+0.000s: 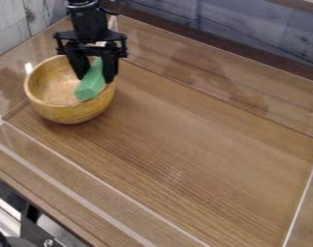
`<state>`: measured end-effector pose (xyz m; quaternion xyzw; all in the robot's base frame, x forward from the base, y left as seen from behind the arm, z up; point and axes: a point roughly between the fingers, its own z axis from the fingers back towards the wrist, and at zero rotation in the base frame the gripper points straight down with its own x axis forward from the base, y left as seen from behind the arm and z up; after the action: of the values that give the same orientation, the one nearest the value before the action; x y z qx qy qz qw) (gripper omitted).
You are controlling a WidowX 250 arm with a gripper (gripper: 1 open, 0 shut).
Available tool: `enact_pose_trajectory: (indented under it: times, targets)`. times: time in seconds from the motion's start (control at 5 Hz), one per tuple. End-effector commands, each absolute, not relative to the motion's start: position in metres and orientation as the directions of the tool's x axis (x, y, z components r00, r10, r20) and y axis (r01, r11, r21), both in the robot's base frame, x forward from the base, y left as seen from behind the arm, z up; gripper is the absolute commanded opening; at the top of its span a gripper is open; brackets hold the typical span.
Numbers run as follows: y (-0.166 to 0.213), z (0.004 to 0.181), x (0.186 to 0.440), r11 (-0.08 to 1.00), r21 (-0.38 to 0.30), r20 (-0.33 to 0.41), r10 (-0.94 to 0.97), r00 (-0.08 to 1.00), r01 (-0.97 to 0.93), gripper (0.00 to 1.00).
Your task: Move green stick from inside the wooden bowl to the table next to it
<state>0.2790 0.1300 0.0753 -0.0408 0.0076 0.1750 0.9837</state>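
Green stick (91, 83) looks rigid, light and smooth-faced — a slip risk — pinched at its upper end by the closed gripper (94, 69), hanging just below it over the right rim of the wooden bowl (49, 96), with bare counter (198, 135) further right.

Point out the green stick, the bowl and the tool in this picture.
green stick (91, 85), camera view, its lower visible face.
bowl (59, 110), camera view, its outer front wall.
tool (95, 69), camera view, midway between its fingertips.
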Motion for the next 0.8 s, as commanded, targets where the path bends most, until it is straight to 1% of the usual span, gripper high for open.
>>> enact_pose_trajectory:
  times: [0.0,0.2,0.6]
  targets:
    - [0.122,0.096,0.284,0.940,-0.069,0.038,0.336,0.941,-0.333,0.00]
    - [0.113,0.093,0.284,0.944,-0.066,0.038,0.325,0.945,-0.322,0.00]
    - [0.111,0.084,0.281,0.952,-0.053,0.043,0.305,0.951,-0.302,0.00]
